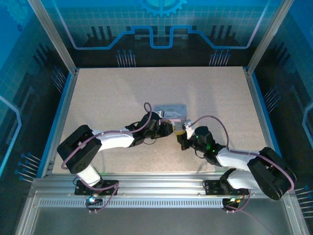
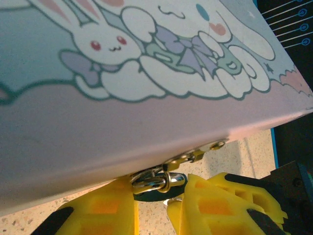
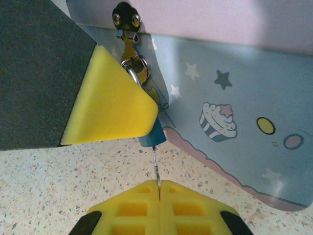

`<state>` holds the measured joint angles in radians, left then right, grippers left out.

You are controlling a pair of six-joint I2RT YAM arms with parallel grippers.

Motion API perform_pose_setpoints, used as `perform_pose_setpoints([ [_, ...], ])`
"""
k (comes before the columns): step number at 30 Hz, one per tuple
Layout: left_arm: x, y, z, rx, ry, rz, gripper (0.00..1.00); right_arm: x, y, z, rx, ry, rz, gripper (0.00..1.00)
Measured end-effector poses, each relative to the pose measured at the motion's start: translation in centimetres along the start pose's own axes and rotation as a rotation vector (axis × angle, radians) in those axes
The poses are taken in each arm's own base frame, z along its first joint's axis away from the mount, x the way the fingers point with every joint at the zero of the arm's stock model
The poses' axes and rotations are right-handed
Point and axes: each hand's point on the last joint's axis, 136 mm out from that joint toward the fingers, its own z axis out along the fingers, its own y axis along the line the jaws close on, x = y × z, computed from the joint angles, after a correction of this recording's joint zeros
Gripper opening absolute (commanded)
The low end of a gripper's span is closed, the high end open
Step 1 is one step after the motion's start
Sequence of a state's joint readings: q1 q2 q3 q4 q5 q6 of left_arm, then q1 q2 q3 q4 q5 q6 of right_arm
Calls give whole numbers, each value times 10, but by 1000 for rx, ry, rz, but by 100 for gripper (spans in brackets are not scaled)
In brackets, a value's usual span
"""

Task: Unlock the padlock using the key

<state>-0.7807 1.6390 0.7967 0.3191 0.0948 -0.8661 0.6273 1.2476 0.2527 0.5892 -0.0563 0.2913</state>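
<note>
The padlock (image 2: pixel 157 192) is tiny, with a dark teal body and a silver shackle, and hangs from the gold hasp (image 2: pixel 195 154) of the pastel tin (image 2: pixel 146 98). My left gripper (image 2: pixel 152 208) is shut on the padlock, a yellow finger on each side of it. In the right wrist view the padlock's body (image 3: pixel 152 137) pokes out below the left gripper's yellow finger (image 3: pixel 107 103). The key (image 3: pixel 155 164), a thin metal sliver, runs from the padlock's underside down into my right gripper (image 3: pixel 159 185), which is shut on it. From above, the left gripper (image 1: pixel 168 128) and right gripper (image 1: pixel 182 136) meet at the tin's near edge.
The lilac-blue tin (image 1: pixel 171 109) with cartoon prints lies mid-table, its near edge lifted above the speckled tabletop (image 3: pixel 49 176). Metal frame posts (image 1: pixel 51 34) and blue walls surround the table. Bare tabletop (image 1: pixel 122 83) spreads around the tin.
</note>
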Motion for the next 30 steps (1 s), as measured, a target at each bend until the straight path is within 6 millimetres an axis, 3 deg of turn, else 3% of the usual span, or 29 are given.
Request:
perform_pose_setpoints([
  [30,-6,-1,-5,19,7,-32,21,-3,-3,9,-66,-30,-8,0],
])
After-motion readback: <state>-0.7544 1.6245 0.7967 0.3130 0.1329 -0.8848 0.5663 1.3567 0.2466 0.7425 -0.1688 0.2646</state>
